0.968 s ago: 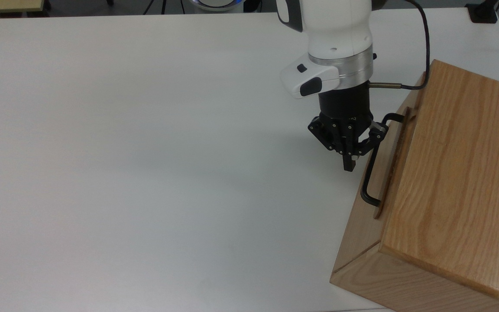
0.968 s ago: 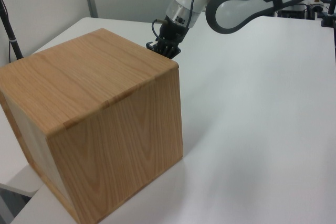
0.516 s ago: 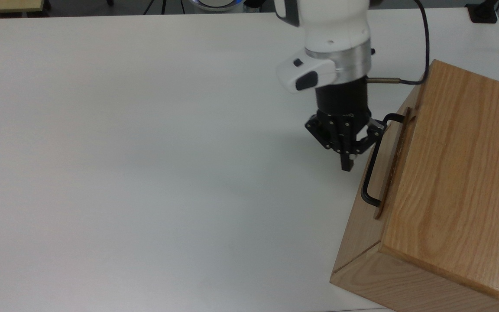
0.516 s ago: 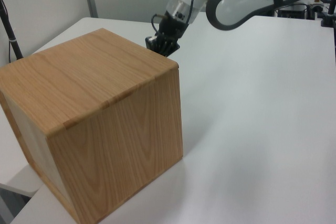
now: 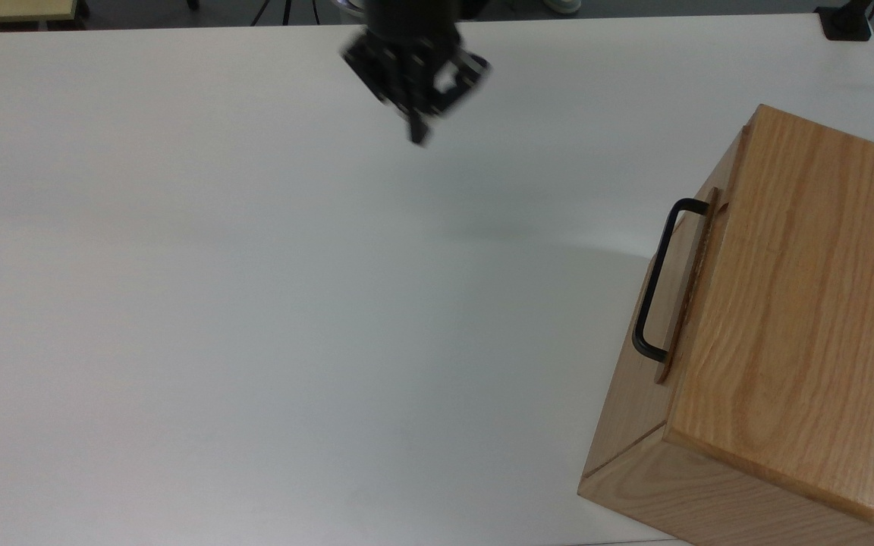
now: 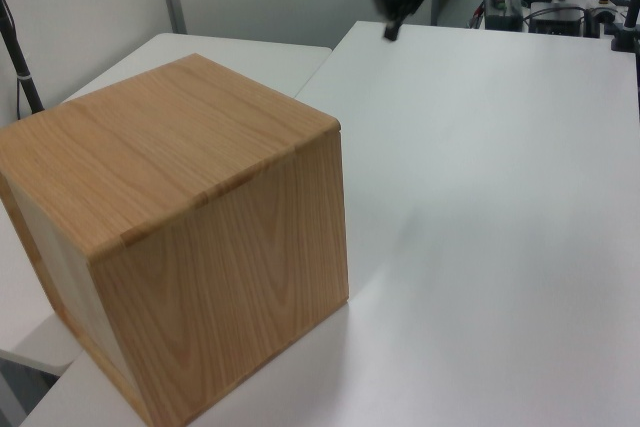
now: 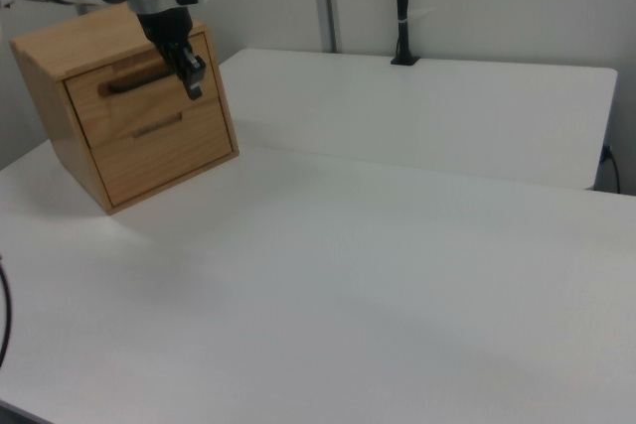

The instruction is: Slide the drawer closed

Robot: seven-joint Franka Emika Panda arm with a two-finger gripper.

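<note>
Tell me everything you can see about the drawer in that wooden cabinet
The drawer has a flat, light oak front panel with a black U-shaped bar handle mounted across it. It sits pushed in, its panel close against the cabinet face, at the top of the cabinet front; in the right view a second front lies below it. The cabinet stands on the white table. Nothing touches the drawer; the gripper is well away over the table.

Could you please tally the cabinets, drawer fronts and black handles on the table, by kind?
oak cabinet: 1
drawer fronts: 2, the upper drawer and the lower drawer
black bar handle: 1
Total: 4
</note>
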